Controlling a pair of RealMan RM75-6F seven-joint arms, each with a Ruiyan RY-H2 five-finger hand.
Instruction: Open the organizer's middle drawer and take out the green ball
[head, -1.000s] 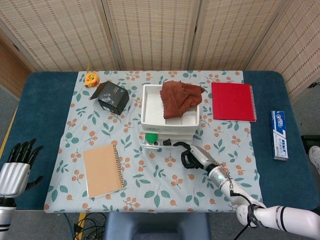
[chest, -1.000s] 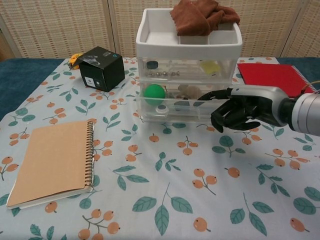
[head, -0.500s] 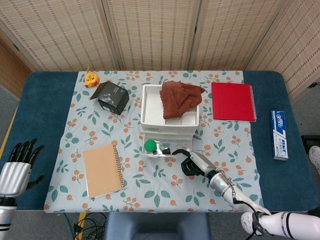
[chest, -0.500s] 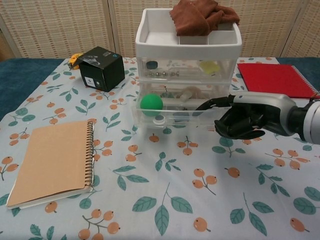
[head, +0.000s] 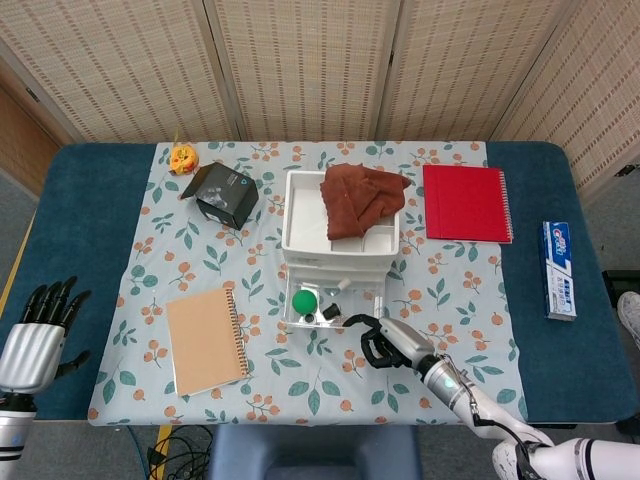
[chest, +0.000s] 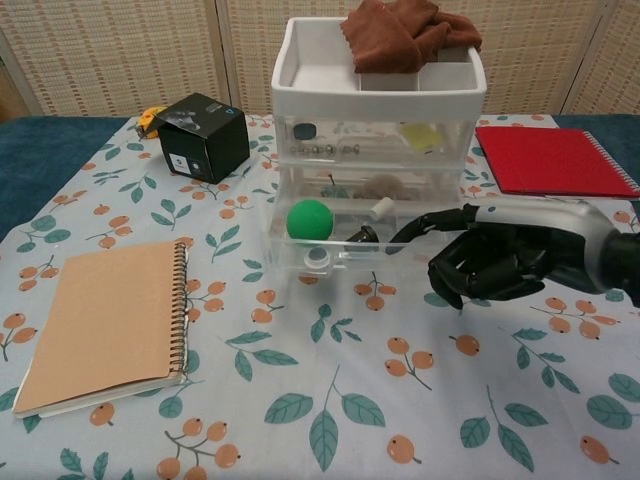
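Floral cloth (head: 330, 370) covers a blue-padded table in front of woven screens. Nearest, at about five o'clock on the cloth, the right hand (chest: 500, 262) has one finger hooked over the front rim of the bottom drawer (chest: 340, 262) while the rest are curled in under the palm; it holds the drawer by that hook alone. At eight o'clock, off the cloth's edge, the left hand (head: 38, 335) hangs idle with fingers spread. Toward the centre, the drawer stands drawn out of the organizer (head: 342, 235), and the green ball (chest: 309, 219) lies in its left end, beside a few small oddments. Judging from this, the opening looks sufficient; the pull should ease off, straight toward six o'clock, so the light organizer does not slide. Beyond, a brown cloth (head: 362, 198) tops the organizer.
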